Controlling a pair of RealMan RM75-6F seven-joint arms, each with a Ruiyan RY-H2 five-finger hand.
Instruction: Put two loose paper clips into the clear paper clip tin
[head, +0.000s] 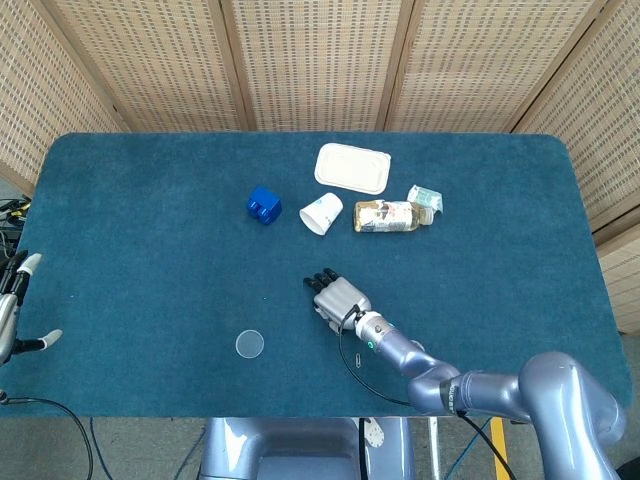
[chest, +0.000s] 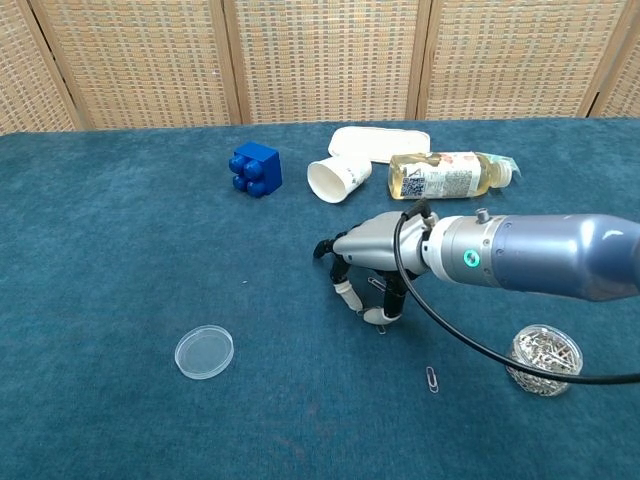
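My right hand (chest: 368, 262) reaches low over the blue cloth near the table's middle, also seen in the head view (head: 335, 295). Its thumb and a fingertip (chest: 374, 315) are down beside a paper clip (chest: 381, 327) that lies on the cloth. A second loose paper clip (chest: 432, 379) lies nearer the front, apart from the hand, and shows in the head view (head: 357, 360). The clear paper clip tin (chest: 543, 359), holding several clips, stands to the right under my forearm. My left hand (head: 14, 312) hangs off the table's left edge, fingers spread and holding nothing.
The tin's clear round lid (chest: 204, 352) lies front left. At the back stand a blue block (chest: 255, 168), a tipped paper cup (chest: 336, 178), a lying bottle (chest: 450, 175) and a white tray (chest: 380, 141).
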